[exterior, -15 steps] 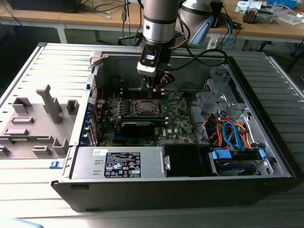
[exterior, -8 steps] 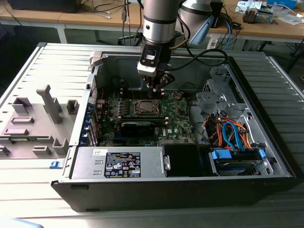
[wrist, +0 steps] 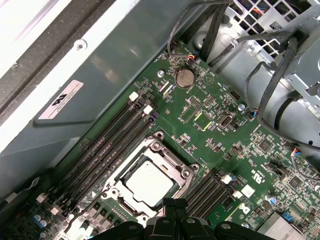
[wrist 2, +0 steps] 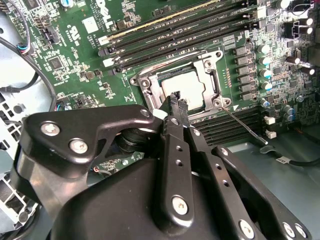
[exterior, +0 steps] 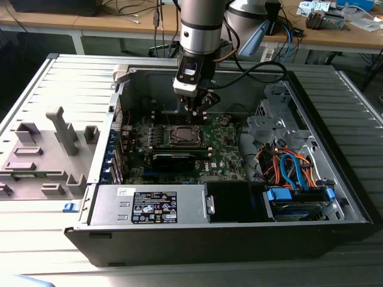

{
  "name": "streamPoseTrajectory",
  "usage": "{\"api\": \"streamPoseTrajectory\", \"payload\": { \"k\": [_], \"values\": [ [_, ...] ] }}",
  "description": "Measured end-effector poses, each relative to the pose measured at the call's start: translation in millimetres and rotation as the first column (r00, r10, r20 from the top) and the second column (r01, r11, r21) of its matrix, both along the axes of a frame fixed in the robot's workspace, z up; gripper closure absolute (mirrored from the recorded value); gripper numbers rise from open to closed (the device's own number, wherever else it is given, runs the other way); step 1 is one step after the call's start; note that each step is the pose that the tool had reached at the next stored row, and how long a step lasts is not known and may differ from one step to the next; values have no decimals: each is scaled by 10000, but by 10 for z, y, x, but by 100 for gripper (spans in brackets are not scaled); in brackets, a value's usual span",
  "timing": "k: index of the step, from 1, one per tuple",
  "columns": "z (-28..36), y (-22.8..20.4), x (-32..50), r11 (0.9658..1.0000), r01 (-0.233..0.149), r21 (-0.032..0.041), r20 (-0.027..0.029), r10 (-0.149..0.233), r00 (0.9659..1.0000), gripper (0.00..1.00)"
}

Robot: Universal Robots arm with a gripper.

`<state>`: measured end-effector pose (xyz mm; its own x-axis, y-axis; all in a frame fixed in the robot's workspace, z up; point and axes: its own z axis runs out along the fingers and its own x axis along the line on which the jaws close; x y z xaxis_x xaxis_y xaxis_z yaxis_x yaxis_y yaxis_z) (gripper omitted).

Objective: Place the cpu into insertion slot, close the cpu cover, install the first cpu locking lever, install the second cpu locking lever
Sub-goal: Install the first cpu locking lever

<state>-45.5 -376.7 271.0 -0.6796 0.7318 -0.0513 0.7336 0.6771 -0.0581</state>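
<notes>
— Why's the computer case (exterior: 335, 149) lying on its side like that?

— So the motherboard (wrist: 225, 145) faces up and the arm can come straight down on it. See the insertion slot (exterior: 181, 135) in the middle? The cpu (wrist: 149, 183) is already sitting in it, silver top up, and the cpu cover (wrist: 172, 165) looks folded down around it like a frame.

— And the end effector (wrist 2: 176, 100)?

— Right over that socket. In the second wrist view its fingers are pinched together to a narrow tip with nothing between them, poised at the near edge of the cover, just beside the chip.

— Touching it?

— Can't say for sure from here. I'd guess it's narrowed like that to push or hook something small. There's a thin lever (wrist 2: 245, 127) stretching out from the socket corner.
</notes>
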Motion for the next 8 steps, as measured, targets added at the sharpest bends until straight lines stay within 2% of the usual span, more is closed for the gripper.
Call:
{"api": "streamPoseTrajectory", "payload": {
  "k": [8],
  "values": [
    [0, 0, 0, 10000, -50, 0, 0, 50, 10000, 89]
  ]
}}
